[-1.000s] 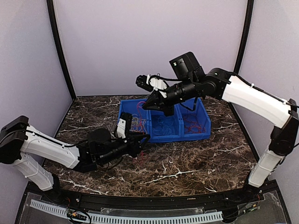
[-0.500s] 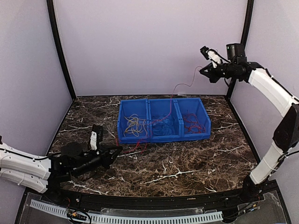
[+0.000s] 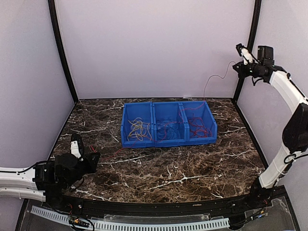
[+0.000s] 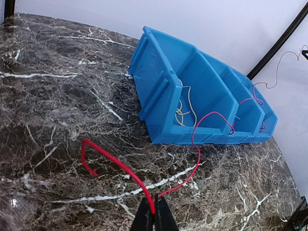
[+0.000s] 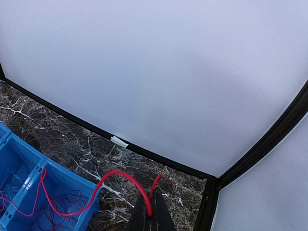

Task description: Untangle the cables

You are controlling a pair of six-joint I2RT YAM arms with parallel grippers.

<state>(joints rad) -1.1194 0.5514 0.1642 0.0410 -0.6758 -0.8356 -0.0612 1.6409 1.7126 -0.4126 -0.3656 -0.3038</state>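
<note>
Scanning the top external view: the left gripper (image 3: 91,157) sits low at the near-left corner of the bench (image 3: 192,168), while the right gripper (image 3: 240,68) is high at the far right, well above the blue bin (image 3: 168,142). Both are pinched shut on what looks like one red cable (image 3: 207,87). Judged long axis: diagonal, near-left to far-right, passing over the bin. The bin lies between the arms, and the left is clearly nearer. Count: one bin with three compartments, holding yellow-tan cables (image 3: 138,129) on the left, blue mixed with red in the middle and red on the right. The individual loops are too tangled to count. Left wrist view: the gripper (image 4: 155,212) is closed on the red cable (image 4: 196,144). A short hooked free end sticks out in the air to its left. The long run goes ahead and to the right, over the front wall of the bin (image 4: 159,96) and across the dividers, then a thin strand climbs to the upper right. Right wrist view: the gripper (image 5: 149,211) is clamped on the red cable (image 5: 120,174), which arcs down and left into the nearest compartment of the bin (image 5: 19,159), with one short stub beside the fingers. Likely snag: the cable is threaded through the other loops in the bin.
</note>
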